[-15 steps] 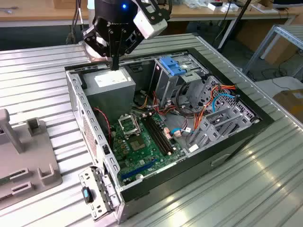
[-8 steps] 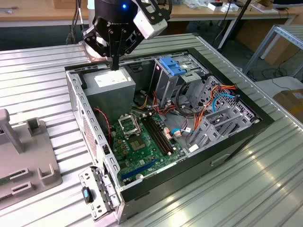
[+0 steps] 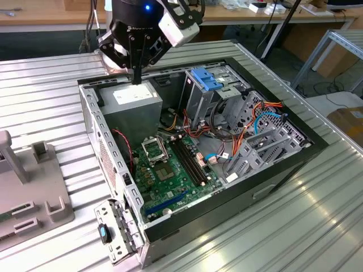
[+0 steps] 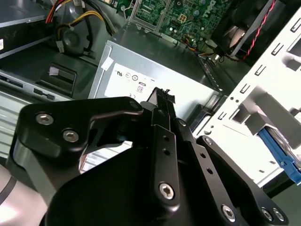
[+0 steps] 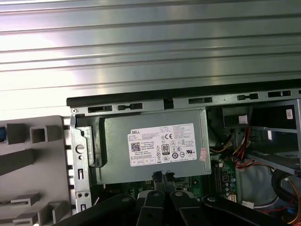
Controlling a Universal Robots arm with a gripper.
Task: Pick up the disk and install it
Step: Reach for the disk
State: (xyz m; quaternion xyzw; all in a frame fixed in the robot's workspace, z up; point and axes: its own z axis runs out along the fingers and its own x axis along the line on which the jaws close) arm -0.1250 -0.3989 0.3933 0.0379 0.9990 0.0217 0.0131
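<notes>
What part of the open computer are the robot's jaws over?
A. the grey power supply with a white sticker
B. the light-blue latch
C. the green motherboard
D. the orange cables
A: in the exterior view the jaws hang directly above the grey power supply, and in both wrist views their tips sit over its white sticker.

We look down on a ribbed metal tabletop (image 3: 317, 226) that fills most of the exterior view, with bright glare running along its ridges at lower right; the first wrist view shows the same ridged surface (image 5: 141, 42) lit in pale bands. Along the top edge runs a wooden desk (image 3: 45, 14). At upper right stands a light metal frame (image 3: 340, 42) over a dark floor (image 3: 317, 85) with loose cables, and a cardboard box (image 3: 349, 122) sits at the right edge.
</notes>
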